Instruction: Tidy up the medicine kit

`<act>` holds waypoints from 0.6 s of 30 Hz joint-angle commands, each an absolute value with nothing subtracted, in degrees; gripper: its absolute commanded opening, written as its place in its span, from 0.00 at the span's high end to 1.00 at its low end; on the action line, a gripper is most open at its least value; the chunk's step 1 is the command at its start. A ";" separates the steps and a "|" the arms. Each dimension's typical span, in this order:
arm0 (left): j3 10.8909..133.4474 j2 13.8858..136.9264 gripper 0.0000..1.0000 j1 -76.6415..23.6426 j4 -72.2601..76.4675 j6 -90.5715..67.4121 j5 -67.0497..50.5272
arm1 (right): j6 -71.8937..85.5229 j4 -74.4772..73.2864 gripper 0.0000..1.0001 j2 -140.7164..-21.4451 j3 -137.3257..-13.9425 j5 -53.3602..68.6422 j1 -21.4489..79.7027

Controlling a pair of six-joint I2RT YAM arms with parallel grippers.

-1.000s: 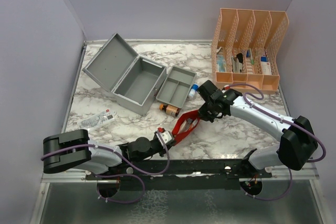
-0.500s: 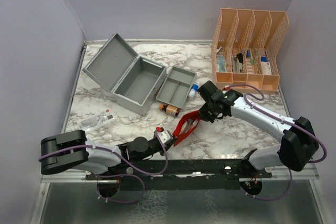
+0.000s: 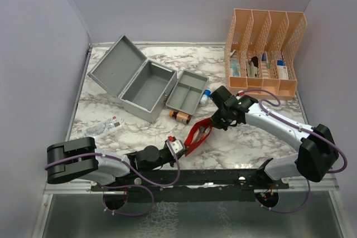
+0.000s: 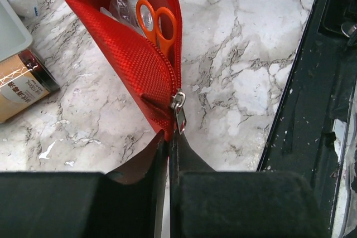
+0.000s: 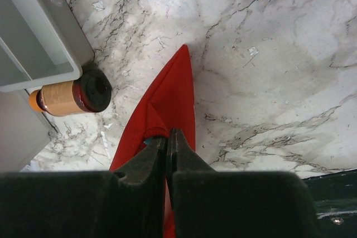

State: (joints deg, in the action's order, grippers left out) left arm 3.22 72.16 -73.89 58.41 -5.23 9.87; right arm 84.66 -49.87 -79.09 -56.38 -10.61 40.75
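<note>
The medicine kit [image 3: 137, 106], a grey metal case, stands open at the back left with its lid [image 3: 114, 66] leaning back. Its divided inner tray [image 3: 187, 100] sits on the table beside it. A red pouch [image 3: 196, 133] is stretched between my grippers. My left gripper [image 4: 168, 133] is shut on the pouch's [image 4: 134, 54] near end, beside the zipper pull [image 4: 178, 107]. The pouch gapes open, with orange scissors [image 4: 157, 22] inside. My right gripper [image 5: 167, 133] is shut on a fold at the far end of the pouch [image 5: 174, 96].
An amber bottle [image 3: 179, 116] lies on its side between tray and pouch. A small white tube with a blue cap [image 3: 205, 96] lies right of the tray. A flat packet [image 3: 103, 127] lies at front left. A peach slotted organizer [image 3: 265, 54] holding boxes stands at back right.
My left jaws have drawn together onto the pouch's near end. The pouch and the right arm have barely moved.
</note>
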 commanded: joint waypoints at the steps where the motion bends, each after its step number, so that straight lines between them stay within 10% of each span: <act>1: 3.84 71.30 0.99 -74.00 59.94 -4.47 9.27 | 82.67 -49.48 0.99 -78.24 -55.89 -10.52 40.61; 5: 3.55 68.84 1.00 -74.00 58.81 -4.48 9.49 | 77.00 -47.31 0.89 -76.65 -54.85 -11.84 40.58; 10: 2.94 64.76 1.00 -73.99 55.64 -5.85 9.23 | 65.35 -44.32 0.49 -73.13 -55.05 -14.42 40.60; 18: 6.61 55.42 1.00 -73.87 43.44 -6.94 9.40 | 39.91 -39.83 0.43 -67.48 -58.16 -7.65 40.61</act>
State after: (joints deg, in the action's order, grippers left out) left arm 3.40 58.81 -73.89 49.74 -6.09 9.87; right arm 57.58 -45.04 -70.72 -55.27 -11.81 40.75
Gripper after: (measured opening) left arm 0.020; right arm 0.580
